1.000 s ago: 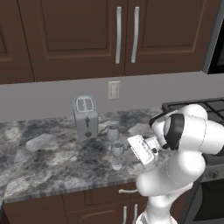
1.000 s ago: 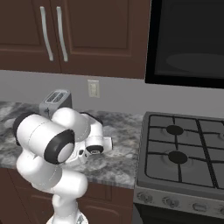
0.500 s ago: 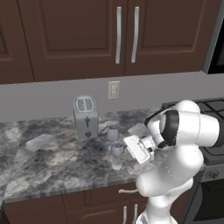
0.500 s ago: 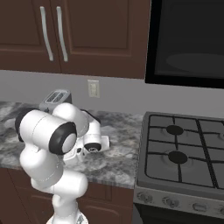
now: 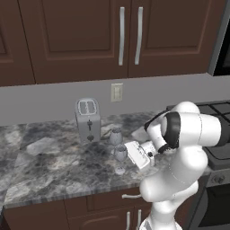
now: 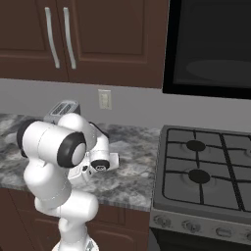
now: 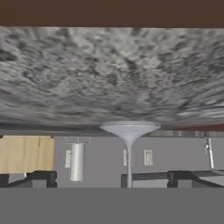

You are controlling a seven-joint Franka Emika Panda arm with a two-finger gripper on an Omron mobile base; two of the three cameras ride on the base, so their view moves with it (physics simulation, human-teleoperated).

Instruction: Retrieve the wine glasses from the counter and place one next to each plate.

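Note:
Two clear wine glasses stand on the grey marbled counter, right of the toaster. The far glass sits behind the near glass. My gripper lies level, pointing left, right against the near glass. The hand view is rolled upside down: the near glass shows its round foot on the stone and its stem running between my two fingertips. My gripper is open, with wide gaps either side of the stem. The plates are out of view.
A silver two-slot toaster stands just left of the glasses, also seen as the toaster behind my arm. A gas stove adjoins the counter on the right, with a dark microwave above. Brown wall cabinets hang overhead.
My arm has leaned left, carrying the hand closer to the near wine glass. The glasses and the toaster have stayed put.

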